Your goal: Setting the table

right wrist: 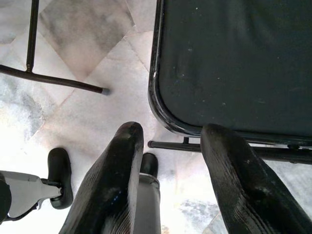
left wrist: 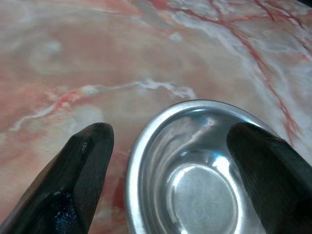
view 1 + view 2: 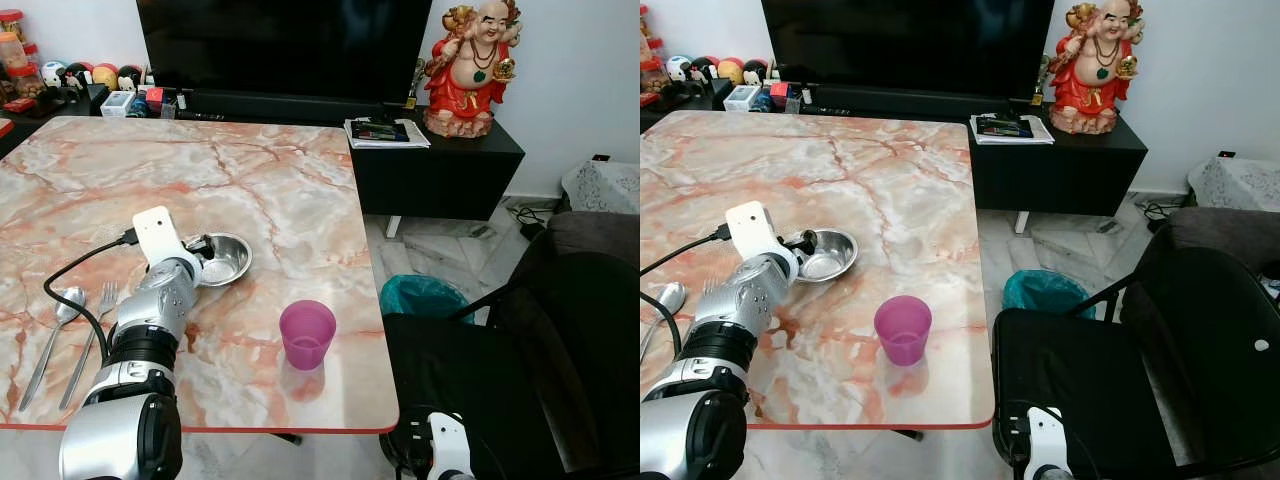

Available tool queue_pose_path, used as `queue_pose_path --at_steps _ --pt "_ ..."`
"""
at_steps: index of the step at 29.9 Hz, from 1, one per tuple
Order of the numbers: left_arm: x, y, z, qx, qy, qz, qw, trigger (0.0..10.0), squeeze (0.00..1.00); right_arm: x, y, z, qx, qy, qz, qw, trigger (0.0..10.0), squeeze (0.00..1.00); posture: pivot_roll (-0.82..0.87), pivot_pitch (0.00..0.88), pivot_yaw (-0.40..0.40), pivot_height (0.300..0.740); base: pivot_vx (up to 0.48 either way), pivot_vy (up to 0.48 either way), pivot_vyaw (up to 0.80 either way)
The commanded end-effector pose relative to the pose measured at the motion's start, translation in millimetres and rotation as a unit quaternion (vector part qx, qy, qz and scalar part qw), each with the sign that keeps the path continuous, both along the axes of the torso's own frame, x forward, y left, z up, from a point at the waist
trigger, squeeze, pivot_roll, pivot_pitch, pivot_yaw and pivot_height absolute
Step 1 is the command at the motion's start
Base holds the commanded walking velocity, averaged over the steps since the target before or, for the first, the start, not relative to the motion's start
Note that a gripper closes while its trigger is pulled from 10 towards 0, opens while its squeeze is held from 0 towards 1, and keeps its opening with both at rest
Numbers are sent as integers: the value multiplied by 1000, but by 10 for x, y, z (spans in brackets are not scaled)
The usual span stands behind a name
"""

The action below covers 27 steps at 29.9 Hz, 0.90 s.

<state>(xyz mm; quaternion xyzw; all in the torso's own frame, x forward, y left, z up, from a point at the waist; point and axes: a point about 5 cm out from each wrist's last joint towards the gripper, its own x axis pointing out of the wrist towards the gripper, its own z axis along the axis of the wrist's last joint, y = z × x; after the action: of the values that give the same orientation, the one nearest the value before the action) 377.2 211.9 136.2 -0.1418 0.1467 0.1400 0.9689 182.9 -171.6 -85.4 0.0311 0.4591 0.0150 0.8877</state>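
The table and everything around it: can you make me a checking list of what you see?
Surface: marble table, pink-veined.
Job's things: steel bowl; pink cup upright near the front edge; spoon and fork side by side.
Clutter: nothing seen on the table.
Grippers: left gripper open, one finger inside the bowl's rim, one outside; right gripper open, hanging by the black chair.
Cables: black cable on the left arm.
Surroundings: television, red figurine, teal bin.

open marble beyond bowl
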Motion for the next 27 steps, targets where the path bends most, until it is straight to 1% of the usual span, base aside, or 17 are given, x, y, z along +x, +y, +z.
queue_pose_path --at_steps 1,6,10,14,15,17,18,19,27 --pt "-50 28 -125 -6 27 2 1000 10000 0 37 -20 20 -2 -5 0 1000 10000 0 -38 0 -88 740 0 0 0" --pt "-61 -8 -185 -27 39 -1 999 10000 0 46 -9 24 0 -6 -1 1000 10000 0 -38 0 -87 740 0 0 0" --pt "-66 -50 -227 -32 47 -1 998 10000 0 47 -11 24 0 -6 -2 1000 10000 0 -43 0 -86 740 0 0 0" --pt "-73 -55 -252 -35 53 0 998 10000 0 40 -19 21 -1 -5 -4 1000 10000 0 -44 0 -86 740 0 0 0" --pt "-73 -57 -254 -35 53 0 998 8627 0 39 -20 21 -1 -5 -4 1000 10000 0 -44 0 -86 740 0 0 0" --pt "-71 -61 -258 -39 55 -1 998 8627 0 38 -21 20 -1 -5 -4 1000 10000 0 -43 0 -86 740 0 0 0" --pt "-71 -62 -261 -41 55 -1 998 3294 0 38 -21 20 -1 -5 -4 1000 10000 0 -43 0 -86 740 0 0 0" --pt "-72 -61 -265 -42 55 -1 998 0 0 39 -19 21 -1 -5 -4 1000 10000 0 -43 0 -85 740 0 0 0" --pt "-75 -59 -277 -47 58 2 997 0 0 50 -8 25 1 -6 -3 1000 10000 0 -42 0 -86 740 0 0 0"
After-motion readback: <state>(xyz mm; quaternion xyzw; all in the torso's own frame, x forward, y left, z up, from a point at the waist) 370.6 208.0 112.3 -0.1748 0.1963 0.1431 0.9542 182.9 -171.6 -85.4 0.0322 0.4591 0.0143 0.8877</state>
